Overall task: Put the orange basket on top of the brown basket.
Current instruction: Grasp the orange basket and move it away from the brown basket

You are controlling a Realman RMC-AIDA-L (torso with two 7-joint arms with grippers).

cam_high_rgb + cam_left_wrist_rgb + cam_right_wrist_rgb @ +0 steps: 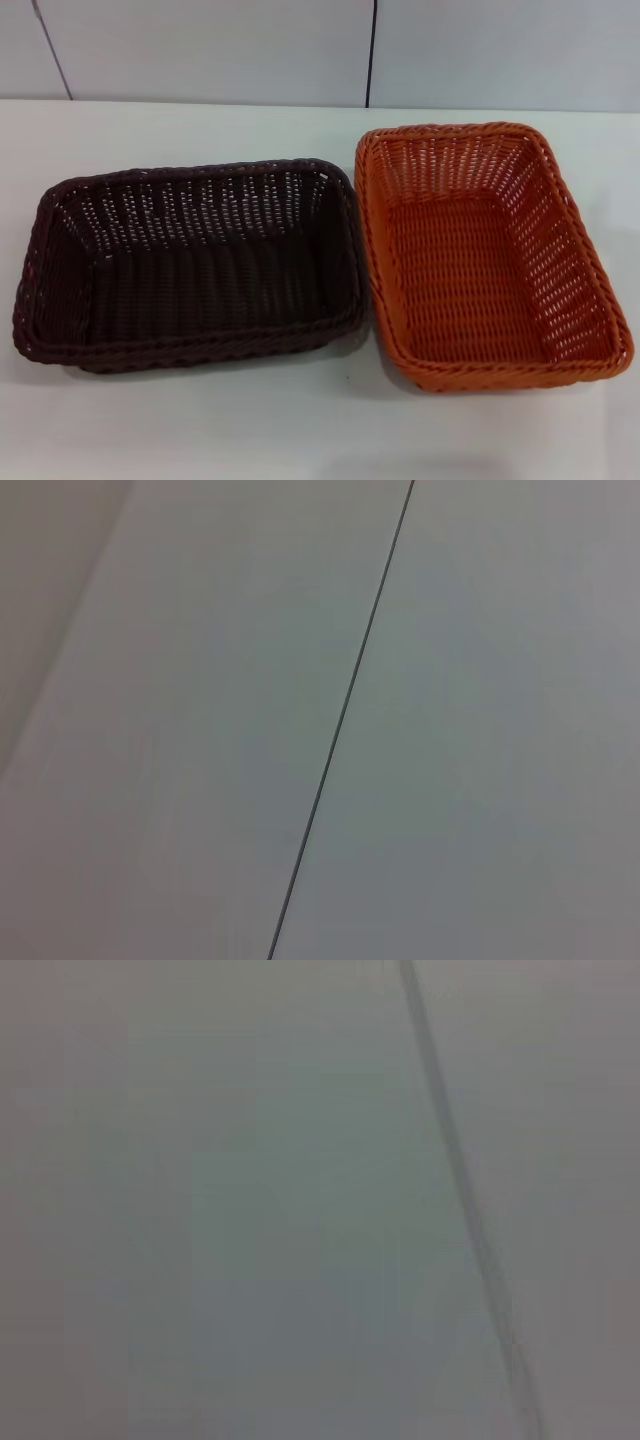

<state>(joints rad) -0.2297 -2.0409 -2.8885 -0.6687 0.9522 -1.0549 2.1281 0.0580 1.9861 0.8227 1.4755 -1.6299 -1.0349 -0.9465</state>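
The orange basket [487,255] stands upright and empty on the white table, on the right in the head view. The brown basket [190,262] stands upright and empty to its left, with their near rims almost touching. Neither gripper shows in the head view. Both wrist views show only a plain pale panel with a thin dark seam, and no fingers or baskets.
The white table [300,430] extends around both baskets to the front. A pale wall with dark vertical seams [371,50] runs along the table's far edge.
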